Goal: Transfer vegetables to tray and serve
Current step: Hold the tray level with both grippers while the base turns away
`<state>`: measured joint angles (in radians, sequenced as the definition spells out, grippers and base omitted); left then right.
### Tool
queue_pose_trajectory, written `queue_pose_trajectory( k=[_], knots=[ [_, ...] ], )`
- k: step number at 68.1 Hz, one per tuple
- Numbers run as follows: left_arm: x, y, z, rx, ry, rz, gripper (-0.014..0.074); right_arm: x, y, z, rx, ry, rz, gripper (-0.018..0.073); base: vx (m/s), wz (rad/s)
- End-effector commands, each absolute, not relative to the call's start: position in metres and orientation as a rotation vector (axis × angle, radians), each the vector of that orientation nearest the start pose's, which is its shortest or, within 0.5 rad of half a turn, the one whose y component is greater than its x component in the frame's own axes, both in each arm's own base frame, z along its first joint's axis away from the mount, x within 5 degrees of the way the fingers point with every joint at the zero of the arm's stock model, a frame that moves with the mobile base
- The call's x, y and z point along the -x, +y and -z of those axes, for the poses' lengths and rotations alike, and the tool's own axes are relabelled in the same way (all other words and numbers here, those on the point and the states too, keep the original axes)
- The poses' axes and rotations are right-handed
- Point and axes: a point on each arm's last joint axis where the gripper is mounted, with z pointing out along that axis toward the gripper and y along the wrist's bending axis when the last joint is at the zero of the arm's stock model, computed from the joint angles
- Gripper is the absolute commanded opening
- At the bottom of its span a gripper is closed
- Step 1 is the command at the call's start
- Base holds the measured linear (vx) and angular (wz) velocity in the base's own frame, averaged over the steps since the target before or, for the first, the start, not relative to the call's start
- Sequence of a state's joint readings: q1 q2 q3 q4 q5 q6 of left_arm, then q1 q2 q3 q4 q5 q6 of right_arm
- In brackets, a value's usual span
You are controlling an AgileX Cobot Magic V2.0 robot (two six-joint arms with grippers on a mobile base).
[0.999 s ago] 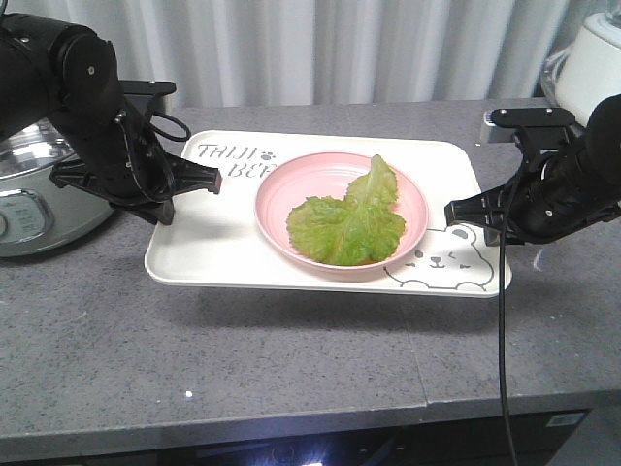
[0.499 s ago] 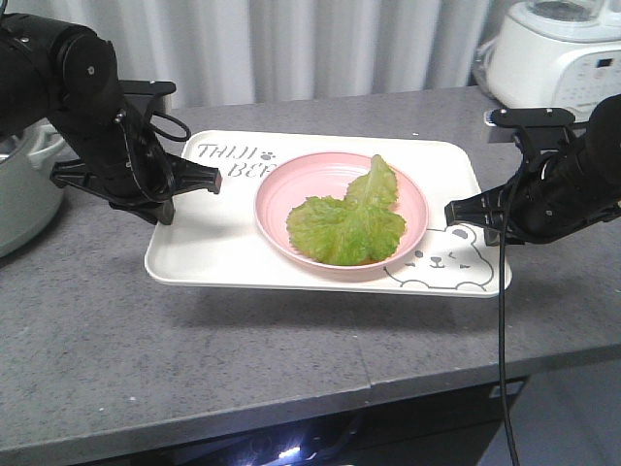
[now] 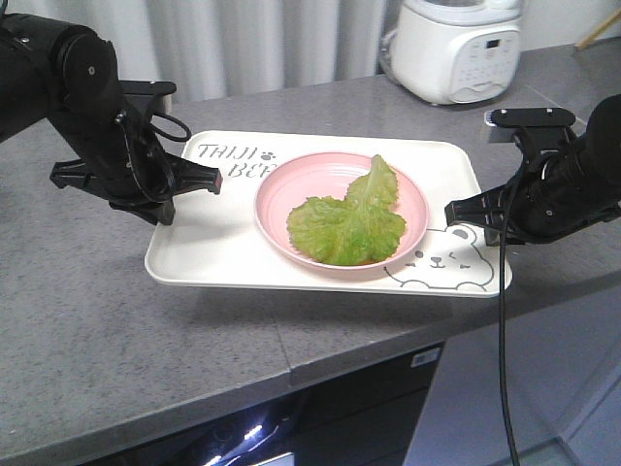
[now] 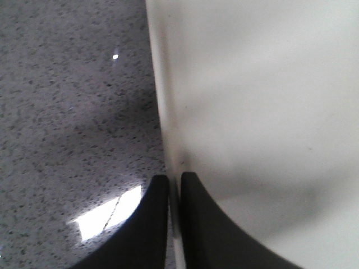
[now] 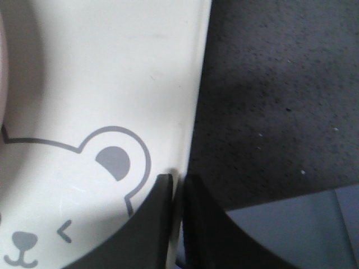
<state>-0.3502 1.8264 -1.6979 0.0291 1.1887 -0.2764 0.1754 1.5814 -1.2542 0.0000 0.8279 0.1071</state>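
Two grippers are holding the cream-white tray (image 3: 213, 248) by its opposite short edges. The left gripper (image 3: 201, 180) is reaching in from the left, and the left wrist view shows its dark jaws (image 4: 174, 182) pinched tight on the tray's (image 4: 269, 101) thin rim. The right gripper (image 3: 452, 212) is doing the same on the right edge, where its jaws (image 5: 178, 179) are closing on the rim just beside the printed bear's ear. The tray (image 5: 112, 67) is lying roughly level over the grey speckled tabletop (image 3: 116, 340), casting a dark shadow band under its front edge, and its right front corner is hanging past the tabletop's edge.

A round pink plate (image 3: 277, 189) is sitting in the middle of the tray, between the grey lettering at the back left and the winking bear face (image 3: 441, 262) at the front right. The green lettuce leaves (image 3: 344, 228) are lying inside that plate, with one leaf rising toward its far rim.

A white rice cooker (image 3: 456, 49) is standing on the tabletop behind the tray to the right, and a pale pleated curtain (image 3: 272, 49) is hanging behind. A black cable (image 3: 502, 369) is dangling from the right arm.
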Motion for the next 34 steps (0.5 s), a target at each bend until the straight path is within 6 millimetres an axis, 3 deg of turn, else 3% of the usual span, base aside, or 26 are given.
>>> queue_pose_trajectory(
  k=[1, 34],
  knots=[
    [-0.3588, -0.1354, -0.3457, -0.146, 2.676, 0.180, -0.0007, -0.3280, 0.0592, -0.3139, 0.117, 2.504, -0.109, -0.0004, -0.03, -0.31],
    [-0.3588, -0.1354, -0.3457, -0.146, 2.676, 0.180, -0.0007, -0.3280, 0.0592, -0.3139, 0.117, 2.504, -0.109, -0.0004, -0.02, -0.27]
  ],
)
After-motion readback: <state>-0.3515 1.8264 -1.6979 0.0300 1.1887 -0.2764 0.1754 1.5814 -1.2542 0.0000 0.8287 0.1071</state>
